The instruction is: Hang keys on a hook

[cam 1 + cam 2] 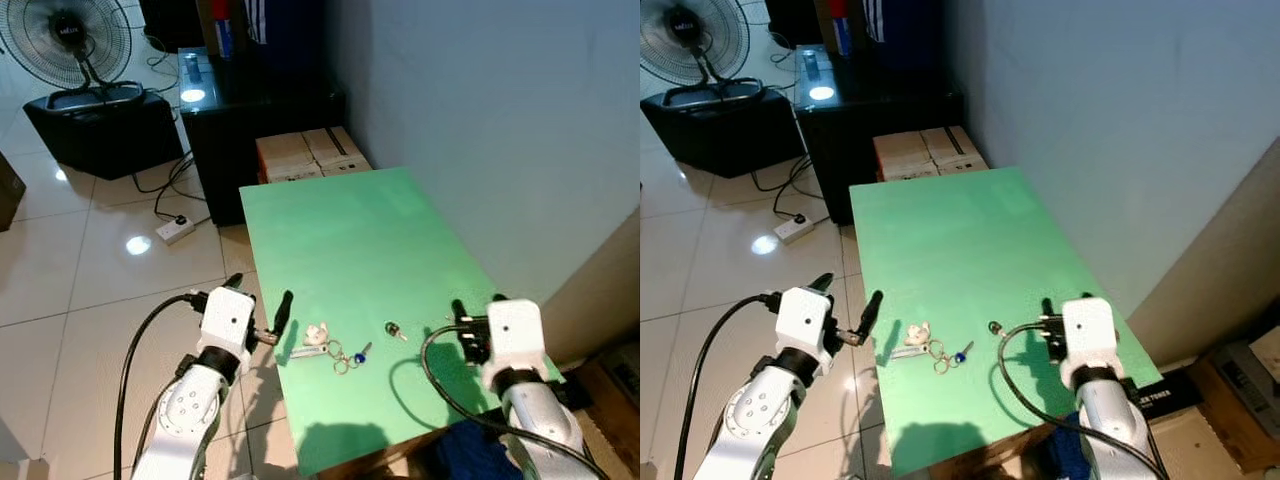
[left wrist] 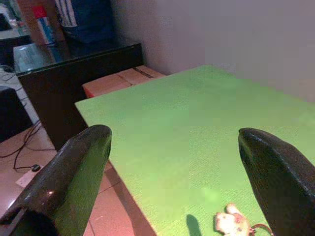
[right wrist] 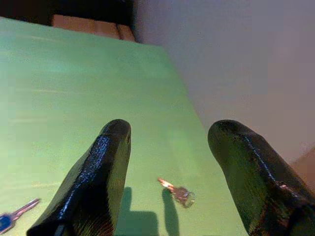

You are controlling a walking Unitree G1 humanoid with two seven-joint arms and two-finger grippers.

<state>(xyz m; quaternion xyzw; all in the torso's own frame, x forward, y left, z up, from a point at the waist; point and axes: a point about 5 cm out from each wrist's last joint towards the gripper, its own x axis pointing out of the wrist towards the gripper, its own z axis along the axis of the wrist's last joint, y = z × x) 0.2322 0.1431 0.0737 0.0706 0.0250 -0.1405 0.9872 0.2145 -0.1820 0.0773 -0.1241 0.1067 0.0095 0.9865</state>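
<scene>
A bunch of keys point(image 1: 338, 353) lies on the green table point(image 1: 350, 230) near its front edge, with a white charm point(image 1: 316, 334), a ring and a blue-headed key point(image 1: 361, 351). A small separate metal piece point(image 1: 395, 329), coppery with a little ring point(image 3: 178, 192), rests to the right of the bunch. My left gripper point(image 1: 258, 295) is open at the table's left edge, just left of the charm point(image 2: 230, 221). My right gripper point(image 1: 477, 304) is open over the table's right side, with the metal piece and the blue key point(image 3: 12, 215) ahead of its fingers point(image 3: 96, 177).
A pale wall point(image 1: 500, 120) runs along the table's right side. Beyond the far end stand cardboard boxes point(image 1: 310, 152) and a black cabinet point(image 1: 250, 110). A fan point(image 1: 68, 40) on a black box, cables and a power strip point(image 1: 173, 229) are on the tiled floor at left.
</scene>
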